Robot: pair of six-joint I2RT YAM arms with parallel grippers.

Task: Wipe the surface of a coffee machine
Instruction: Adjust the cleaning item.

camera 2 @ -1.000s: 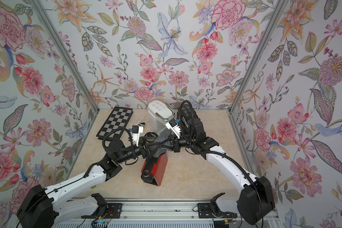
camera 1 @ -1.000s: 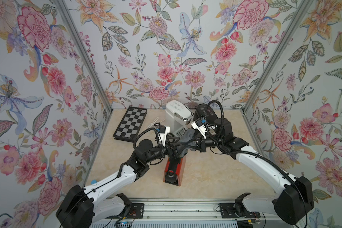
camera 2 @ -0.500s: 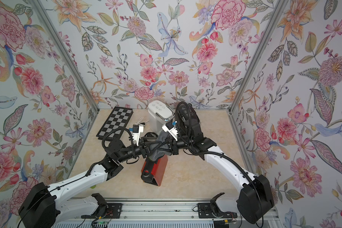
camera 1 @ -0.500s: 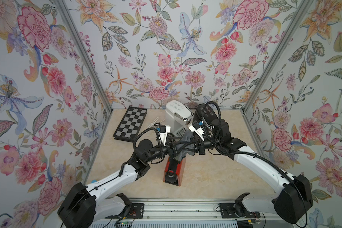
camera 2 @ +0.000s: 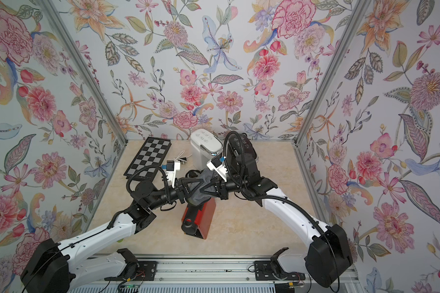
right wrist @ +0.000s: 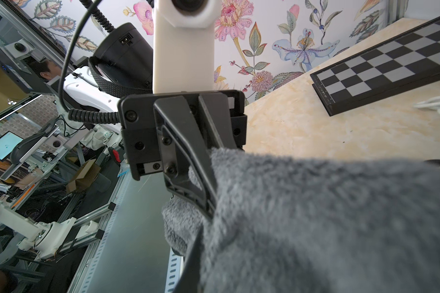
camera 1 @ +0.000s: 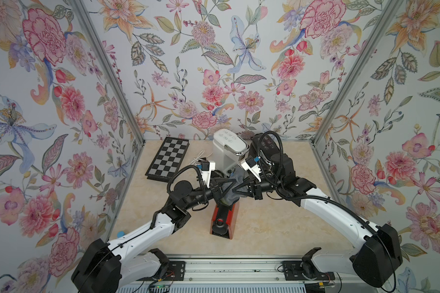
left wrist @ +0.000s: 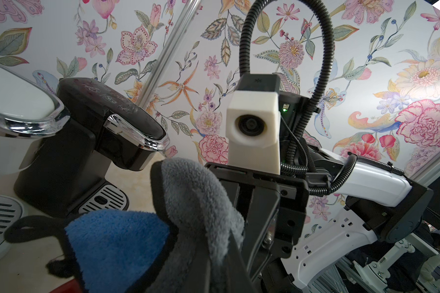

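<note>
Left claw point(camera 1: 228, 189) clamped shut on fleecy grey-blue cloth point(camera 1: 229, 200); right claw point(camera 1: 241, 189) grip unclear. Red coffee machine point(camera 1: 222, 220) looks unwiped.

Cloth point(left wrist: 196, 203): I see deep fluffy pile, grey on one face, blue on other, black stitched edge. Black coffee machine point(left wrist: 69, 157): glossy plastic, bright chrome-look rim, slotted metal-look drip grille point(left wrist: 102, 200). White coffee machine point(camera 1: 229, 144): glossy plastic, same mirror trim. Red coffee machine point(camera 1: 226, 220): smooth red shell, black plastic front. Chessboard point(camera 1: 168, 159): smooth, satin sheen. Tabletop point(camera 1: 277, 223): I read it as smooth, marble-look, low gloss.
</note>
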